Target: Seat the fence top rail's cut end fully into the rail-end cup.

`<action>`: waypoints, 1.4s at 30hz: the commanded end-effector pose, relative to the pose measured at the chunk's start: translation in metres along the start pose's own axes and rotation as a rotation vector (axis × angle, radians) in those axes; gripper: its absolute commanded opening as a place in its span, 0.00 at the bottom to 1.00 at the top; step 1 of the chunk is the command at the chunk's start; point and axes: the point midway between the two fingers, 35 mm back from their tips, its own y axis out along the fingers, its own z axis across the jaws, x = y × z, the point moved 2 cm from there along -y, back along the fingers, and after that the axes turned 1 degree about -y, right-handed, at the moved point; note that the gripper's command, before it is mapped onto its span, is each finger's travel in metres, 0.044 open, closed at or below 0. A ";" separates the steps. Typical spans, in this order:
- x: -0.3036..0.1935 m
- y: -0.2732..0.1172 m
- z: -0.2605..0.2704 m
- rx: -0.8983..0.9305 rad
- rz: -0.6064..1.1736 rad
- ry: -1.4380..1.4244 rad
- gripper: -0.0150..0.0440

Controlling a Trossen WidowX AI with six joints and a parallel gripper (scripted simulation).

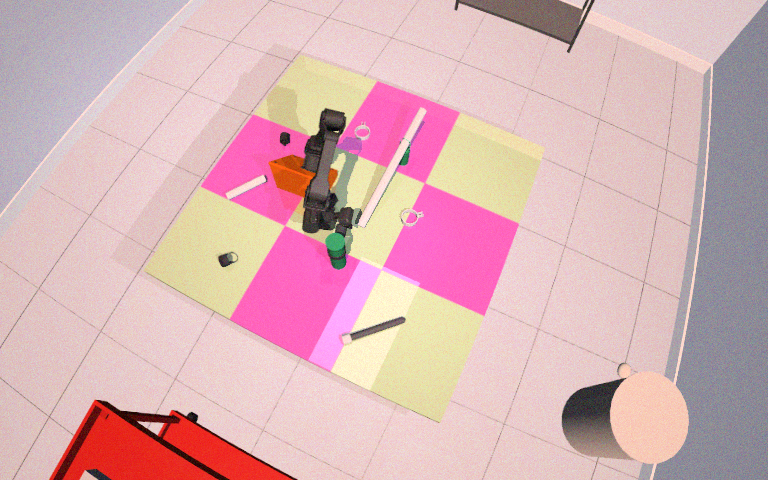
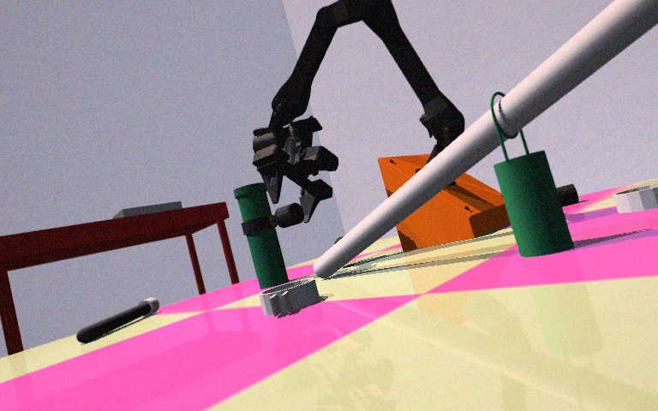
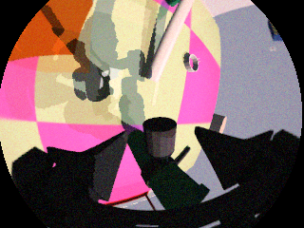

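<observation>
The white rail [image 1: 390,169] [image 2: 407,199] [image 3: 167,43] slants through the wire loop [image 2: 493,121] on the short green post [image 2: 531,203] [image 1: 404,156]. Its low end rests at the mat, apart from the cup. The big green post [image 1: 338,263] [image 2: 266,257] stands upright. Its dark brace band [image 2: 252,226] sits below the post cap [image 2: 249,189]. The dark rail-end cup [image 2: 290,214] [image 3: 160,140] hangs on the band, facing the rail side. My gripper [image 2: 291,211] [image 3: 161,132] is open, its fingers on either side of the cup; whether they touch it is unclear. It is clear of the rail.
A white ring [image 1: 402,217] [image 2: 290,299] lies near the rail's low end. An orange wedge-shaped block [image 1: 286,176] [image 2: 436,217] stands by the arm base. A dark rod [image 1: 376,328] [image 2: 116,319], a short white bar [image 1: 246,187] and a dark cap [image 1: 227,259] lie on the mat.
</observation>
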 end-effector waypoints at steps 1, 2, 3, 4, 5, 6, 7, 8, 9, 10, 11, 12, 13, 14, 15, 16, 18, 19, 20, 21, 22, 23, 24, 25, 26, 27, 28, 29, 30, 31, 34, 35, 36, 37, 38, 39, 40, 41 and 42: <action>0.002 0.007 0.001 -0.004 -0.006 0.008 1.00; 0.002 0.009 0.001 -0.004 -0.007 0.008 1.00; 0.002 0.011 0.001 -0.004 -0.007 0.008 1.00; 0.002 0.012 0.001 -0.004 -0.007 0.008 1.00; 0.002 0.014 0.001 -0.004 -0.007 0.008 1.00; 0.002 0.016 0.001 -0.004 -0.007 0.008 1.00; 0.002 0.017 0.001 -0.005 -0.008 0.008 1.00; 0.003 0.019 0.001 -0.005 -0.008 0.008 1.00; 0.003 0.020 0.001 -0.005 -0.008 0.008 1.00; 0.003 0.022 0.001 -0.005 -0.008 0.007 1.00; 0.003 0.024 0.001 -0.005 -0.009 0.007 1.00; 0.003 0.025 0.001 -0.006 -0.009 0.007 1.00; 0.003 0.027 0.001 -0.006 -0.010 0.007 1.00; 0.004 0.029 0.001 -0.006 -0.010 0.007 1.00; 0.004 0.030 0.001 -0.006 -0.011 0.007 1.00; 0.004 0.032 0.001 -0.006 -0.011 0.007 1.00; 0.005 0.035 0.001 -0.007 -0.012 0.007 1.00; 0.005 0.036 0.001 -0.007 -0.012 0.006 1.00; 0.005 0.037 0.001 -0.007 -0.013 0.006 1.00; 0.005 0.037 0.001 -0.007 -0.013 0.006 0.96; 0.005 0.037 0.001 -0.007 -0.013 0.006 0.91; 0.005 0.037 0.001 -0.007 -0.013 0.006 0.87; 0.005 0.037 0.001 -0.007 -0.013 0.006 0.82; 0.005 0.037 0.001 -0.007 -0.013 0.006 0.78; 0.005 0.037 0.001 -0.007 -0.013 0.006 0.73; 0.005 0.037 0.001 -0.007 -0.013 0.006 0.69; 0.005 0.037 0.001 -0.007 -0.013 0.006 0.64; 0.005 0.037 0.001 -0.007 -0.013 0.006 0.60; 0.005 0.037 0.001 -0.007 -0.013 0.006 0.56; 0.005 0.037 0.001 -0.007 -0.013 0.006 0.51; 0.005 0.037 0.001 -0.007 -0.013 0.006 0.44; 0.005 0.037 0.001 -0.007 -0.013 0.006 0.43; 0.005 0.037 0.001 -0.007 -0.012 0.008 0.39; 0.005 0.037 0.001 -0.007 -0.010 0.012 0.34; 0.005 0.038 0.000 -0.007 -0.007 0.017 0.30; 0.005 0.038 0.000 -0.007 -0.003 0.024 0.25; 0.005 0.039 -0.001 -0.007 0.001 0.031 0.25; 0.005 0.039 -0.002 -0.007 0.006 0.040 0.25; 0.005 0.039 -0.002 -0.006 0.007 0.042 0.25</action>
